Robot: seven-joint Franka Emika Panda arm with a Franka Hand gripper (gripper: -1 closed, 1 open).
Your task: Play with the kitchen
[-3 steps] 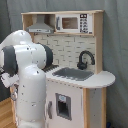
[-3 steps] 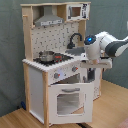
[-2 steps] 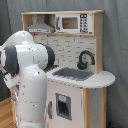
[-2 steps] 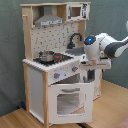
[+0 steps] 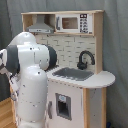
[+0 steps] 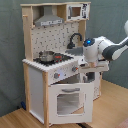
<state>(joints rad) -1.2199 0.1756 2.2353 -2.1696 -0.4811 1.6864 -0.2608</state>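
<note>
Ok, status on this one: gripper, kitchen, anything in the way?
Gripper at counter's right end, beside the knobs; fingers not readable. Toy kitchen upright, oven door hanging ajar, small pot on hob. Nothing blocking.

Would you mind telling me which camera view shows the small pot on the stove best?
The second exterior view: the small pot sits in plain sight on the hob of the kitchen. In the first exterior view the robot arm stands in front of that side, so the pot is hidden.

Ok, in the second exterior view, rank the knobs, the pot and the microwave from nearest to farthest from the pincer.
1. Knobs, on the front panel beside the pincer.
2. Pot, on the stovetop.
3. Microwave, on the top shelf.
</note>
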